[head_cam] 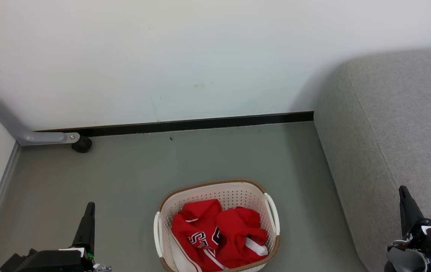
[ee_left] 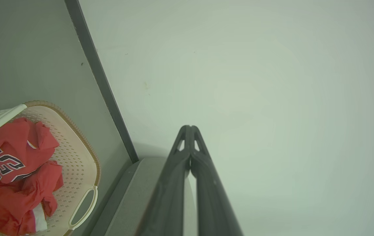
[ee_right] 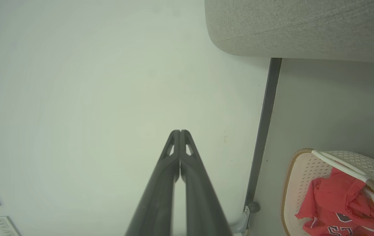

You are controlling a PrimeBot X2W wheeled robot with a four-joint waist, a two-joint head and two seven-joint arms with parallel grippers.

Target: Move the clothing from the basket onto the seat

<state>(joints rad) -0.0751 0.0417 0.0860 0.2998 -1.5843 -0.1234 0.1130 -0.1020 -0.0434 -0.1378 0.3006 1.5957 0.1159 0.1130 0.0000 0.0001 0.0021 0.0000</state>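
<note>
The red clothing (head_cam: pixel 215 236) with white trim and block lettering lies bunched inside the cream basket (head_cam: pixel 272 211), which stands on the grey floor at the bottom middle of the head view. The grey fabric seat (head_cam: pixel 396 132) rises to the basket's right. My left gripper (head_cam: pixel 89 207) is shut and empty at the lower left, well left of the basket. My right gripper (head_cam: pixel 402 190) is shut and empty at the lower right, over the seat's front. The left wrist view has the shut gripper (ee_left: pixel 190 127) toward the wall, with the basket (ee_left: pixel 87 154) and clothing (ee_left: pixel 10 170) at lower left. The right wrist view shows its shut gripper (ee_right: pixel 179 131), the basket (ee_right: pixel 296 173) and the clothing (ee_right: pixel 337 203).
A white wall (head_cam: pixel 185 56) with a black baseboard (head_cam: pixel 200 124) stands behind the basket. A grey bracket with a black wheel (head_cam: pixel 82 144) sits at the left corner. Open floor (head_cam: pixel 185 158) lies between basket and wall.
</note>
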